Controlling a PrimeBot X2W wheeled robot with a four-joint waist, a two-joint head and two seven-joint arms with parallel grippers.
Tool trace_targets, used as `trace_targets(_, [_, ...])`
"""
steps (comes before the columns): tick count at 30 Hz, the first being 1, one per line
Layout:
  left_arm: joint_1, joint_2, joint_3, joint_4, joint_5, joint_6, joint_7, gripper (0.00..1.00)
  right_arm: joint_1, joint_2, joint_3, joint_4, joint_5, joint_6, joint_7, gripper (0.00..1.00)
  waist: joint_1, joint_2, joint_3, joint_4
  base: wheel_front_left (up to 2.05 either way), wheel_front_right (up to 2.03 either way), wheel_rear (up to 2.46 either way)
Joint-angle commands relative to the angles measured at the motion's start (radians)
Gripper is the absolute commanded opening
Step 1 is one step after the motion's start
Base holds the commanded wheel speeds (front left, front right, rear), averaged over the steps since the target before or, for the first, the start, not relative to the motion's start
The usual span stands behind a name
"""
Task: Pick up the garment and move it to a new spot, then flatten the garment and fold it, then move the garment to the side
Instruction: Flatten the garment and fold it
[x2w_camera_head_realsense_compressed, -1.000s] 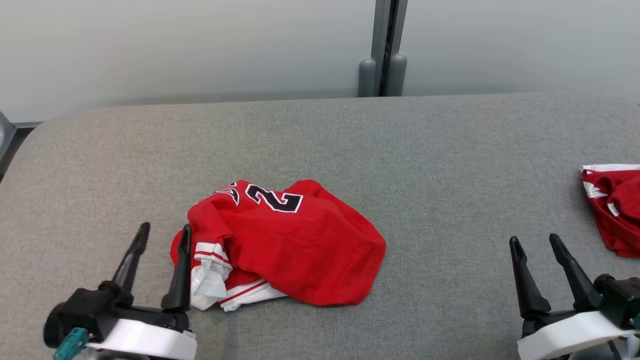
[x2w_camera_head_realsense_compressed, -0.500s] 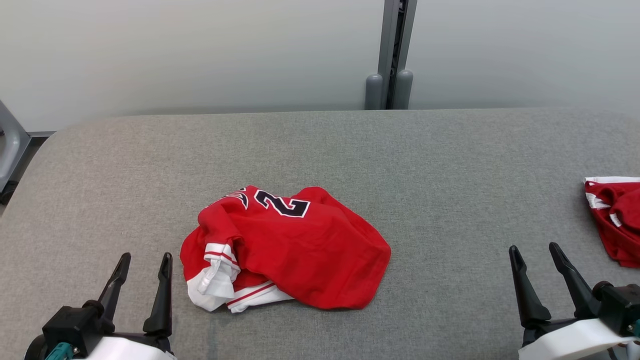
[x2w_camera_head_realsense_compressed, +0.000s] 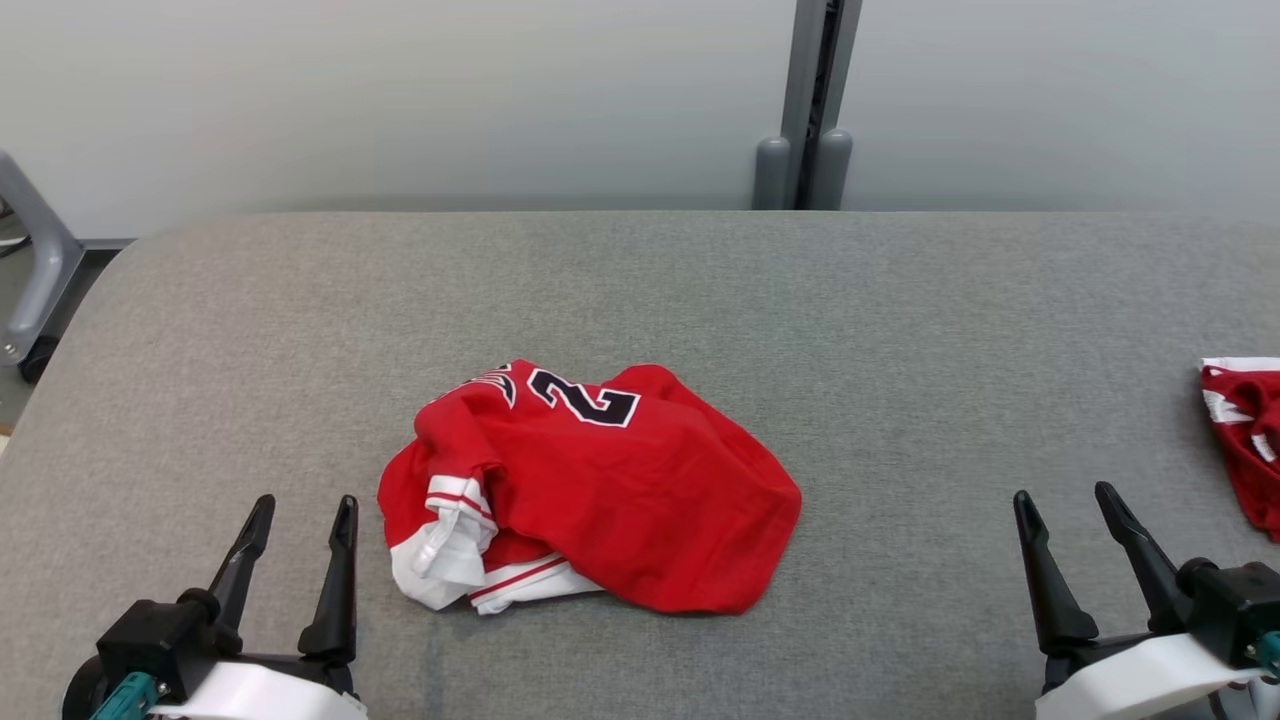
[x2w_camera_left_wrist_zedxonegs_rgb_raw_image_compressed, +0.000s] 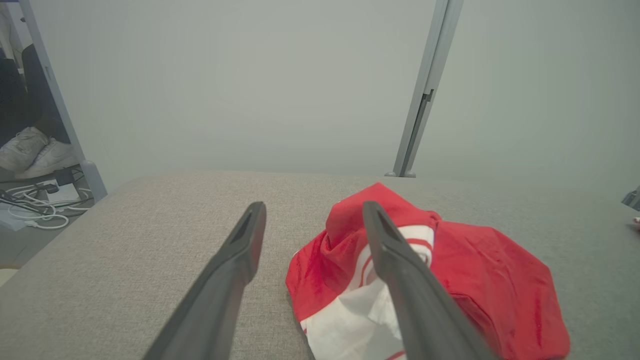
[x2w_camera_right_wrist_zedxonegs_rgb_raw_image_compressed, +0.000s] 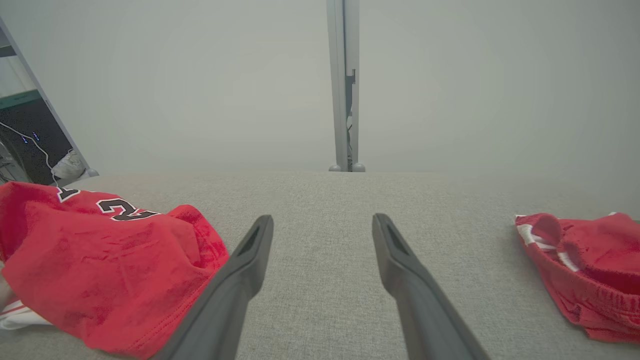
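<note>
The left claw (x2w_camera_head_realsense_compressed: 306, 502) has pulled back. A second ago its inner finger stood right at the left edge of the red jersey (x2w_camera_head_realsense_compressed: 620, 500). Now it sits low at the near left of the grey desk (x2w_camera_head_realsense_compressed: 700, 290), just beside the jersey's white-trimmed corner but clear of it, with its two fingers spread wide and nothing between them. The whole head view has also slid sideways, since the post behind the desk sits further right than before. That makes the jersey's small shift in the picture look like camera motion and not a move of the cloth, whose heap has kept the same shape. It lies near the middle of the desk as a crumpled mound, the dark numeral 2 facing up on its far side and white hem bunched at the near left. The right claw (x2w_camera_head_realsense_compressed: 1062, 492) waits at the near right, likewise open and empty, well apart from the jersey and near a second red garment (x2w_camera_head_realsense_compressed: 1245, 440) at the right edge. With the cloth let go and both claws free, the relocation step looks finished. Flattening appears to come next, and no fold has been made yet.
</note>
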Motion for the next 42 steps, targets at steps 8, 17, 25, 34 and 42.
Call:
trace_targets(8, [-0.054,-0.017,-0.016,0.009,0.005,-0.007,-0.021,1.0,-0.035,-0.039,0.112,0.016,-0.001,0.0,0.04,1.0,0.0,0.0,0.045,0.094,0.0,0.0,0.0])
trace_targets(17, [-0.099,-0.043,-0.023,0.047,0.002,-0.017,-0.053,1.0,-0.079,-0.05,0.297,0.191,0.054,0.0,0.055,1.0,0.0,0.0,0.098,0.171,0.0,0.0,0.0])
trace_targets(25, [-0.133,-0.053,-0.025,0.073,0.008,-0.028,-0.07,1.0,-0.16,-0.033,0.352,0.394,0.105,0.0,0.027,1.0,0.0,0.0,0.126,0.179,0.0,0.0,0.0])
trace_targets(34, [-0.151,-0.06,-0.021,0.094,0.013,-0.032,-0.083,1.0,-0.229,-0.025,0.389,0.506,0.155,0.0,-0.022,0.0,0.0,0.0,0.138,0.168,0.0,0.0,0.0])
trace_targets(42, [-0.149,-0.068,-0.009,0.103,0.018,-0.037,-0.089,1.0,-0.243,-0.047,0.36,0.437,0.155,0.0,-0.065,0.0,0.0,0.0,0.143,0.145,0.0,0.0,0.0])
